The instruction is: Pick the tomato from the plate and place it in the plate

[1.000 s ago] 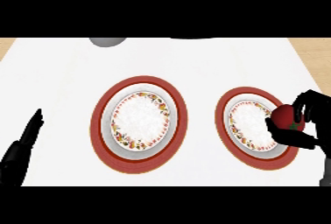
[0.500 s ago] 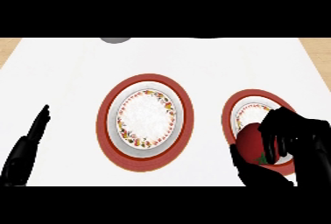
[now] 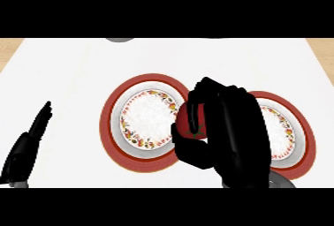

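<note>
The right robot hand (image 3: 228, 132) is curled round the tomato (image 3: 193, 120), between two bare plates (image 3: 149, 119) (image 3: 287, 132).

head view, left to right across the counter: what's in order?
Left hand, open at the left edge → left plate → tomato held in the right hand → right plate, partly hidden behind that hand.

No readable text or labels appear anywhere, seemingly.
</note>
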`<move>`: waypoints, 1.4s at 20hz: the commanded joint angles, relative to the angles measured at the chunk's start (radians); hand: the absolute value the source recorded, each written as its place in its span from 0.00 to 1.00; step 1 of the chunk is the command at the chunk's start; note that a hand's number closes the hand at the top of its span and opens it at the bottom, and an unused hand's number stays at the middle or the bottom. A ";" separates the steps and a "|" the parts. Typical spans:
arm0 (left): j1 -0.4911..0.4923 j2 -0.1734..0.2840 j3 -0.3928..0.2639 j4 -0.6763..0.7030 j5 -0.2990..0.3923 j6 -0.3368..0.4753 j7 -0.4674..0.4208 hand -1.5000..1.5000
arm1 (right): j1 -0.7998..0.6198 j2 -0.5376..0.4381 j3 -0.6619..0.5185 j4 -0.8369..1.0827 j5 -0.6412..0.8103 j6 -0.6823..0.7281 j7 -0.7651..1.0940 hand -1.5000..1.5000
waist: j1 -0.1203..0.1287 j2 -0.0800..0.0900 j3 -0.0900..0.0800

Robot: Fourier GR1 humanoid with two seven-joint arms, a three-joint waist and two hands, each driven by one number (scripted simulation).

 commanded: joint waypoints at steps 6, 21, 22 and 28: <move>0.003 -0.014 0.009 0.015 -0.008 -0.004 -0.034 0.50 | -0.194 0.033 0.104 0.419 -0.164 -0.194 0.114 1.00 | 0.010 0.003 0.001; 0.004 -0.018 0.002 -0.021 -0.008 -0.042 -0.005 0.50 | -0.369 0.033 0.202 0.973 -0.538 -0.684 0.048 0.00 | 0.035 0.007 0.001; 0.011 -0.032 -0.001 -0.009 -0.018 -0.027 -0.011 0.50 | -0.378 0.033 0.237 0.991 -0.552 -0.731 0.038 0.00 | 0.032 0.007 0.001; -0.039 -0.026 0.013 0.059 -0.029 -0.022 -0.031 0.50 | -0.413 0.033 0.196 0.948 -0.546 -0.939 -0.035 0.00 | 0.019 0.005 0.001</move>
